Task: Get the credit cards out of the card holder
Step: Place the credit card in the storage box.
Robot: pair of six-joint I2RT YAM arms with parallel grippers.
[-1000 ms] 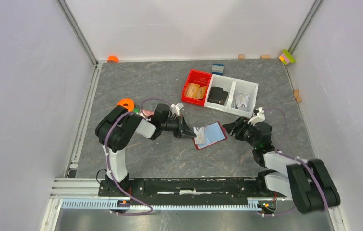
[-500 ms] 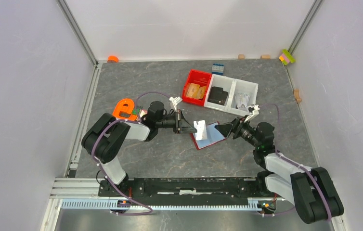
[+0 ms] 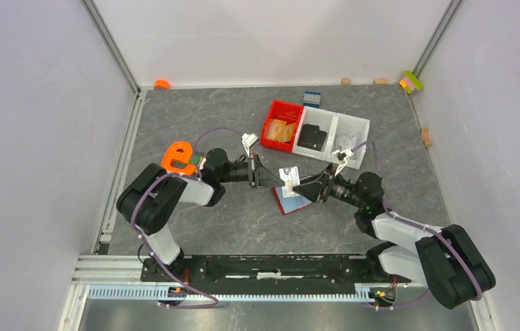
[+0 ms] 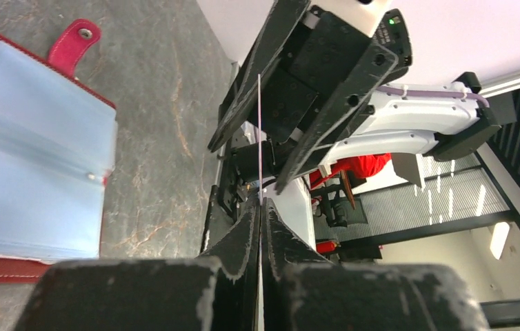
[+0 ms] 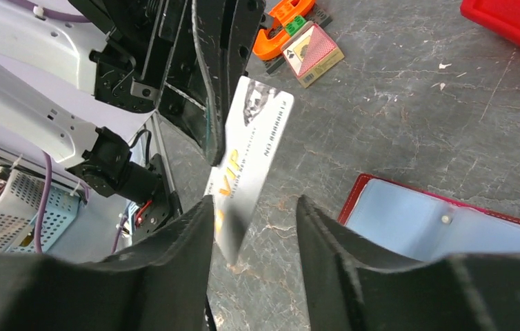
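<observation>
One white VIP credit card point(image 5: 254, 148) is pinched edge-on in my left fingers point(image 4: 242, 238), near the dark red folding card holder point(image 3: 292, 202) lying open on the tabletop point(image 3: 209, 117). My right fingers point(image 5: 181, 255) stand apart astride the card; I should close squarely on its free end before the left lets go

Inventory of the grey marbled surface point(image 3: 195, 110):
- Bright red plastic bin point(image 3: 286, 105), far centre, holding flat tan items.
- White two-compartment bin point(image 3: 354, 118), touching the red bin's right side, with a black item point(image 3: 311, 138) in its left compartment.
- Blue block point(image 3: 312, 98), just behind the bins.
- Orange ring point(image 3: 162, 84), far-left corner.
- Orange plastic piece point(image 3: 178, 156), left side, with a red-backed playing-card box point(image 5: 314, 54) just beside it.
- Wooden block point(image 3: 345, 81) and second wooden block point(image 3: 380, 81) against the back wall.
- Third wooden block point(image 3: 425, 136) by the right wall.
- Stack of yellow, pink and green blocks point(image 3: 411, 81), far-right corner.
</observation>
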